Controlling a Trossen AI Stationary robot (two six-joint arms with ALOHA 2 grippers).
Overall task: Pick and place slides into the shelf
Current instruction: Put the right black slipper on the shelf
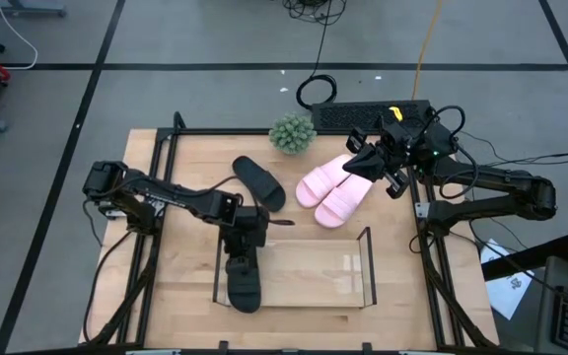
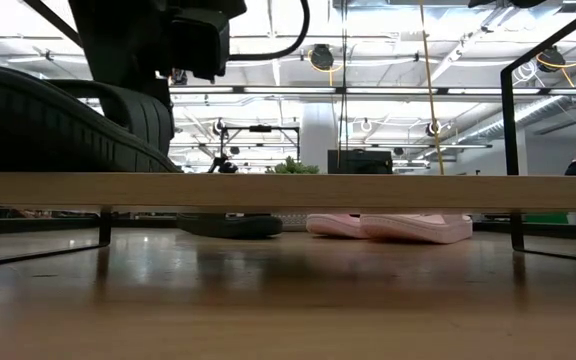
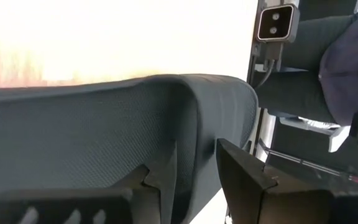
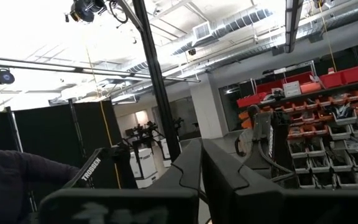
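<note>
a pale wooden table (image 1: 185, 286) sits on grey floor with a small potted plant (image 1: 292, 133) at its back edge. the left gripper (image 1: 246, 237) pinches a black slide (image 1: 245, 279) at the left end of the wooden shelf (image 1: 353, 278). another black slide (image 1: 258, 183) and two pink slides (image 1: 331, 191) lie behind the shelf. the right gripper (image 1: 363, 163), fingers pressed together, hovers by the pink pair.
</note>
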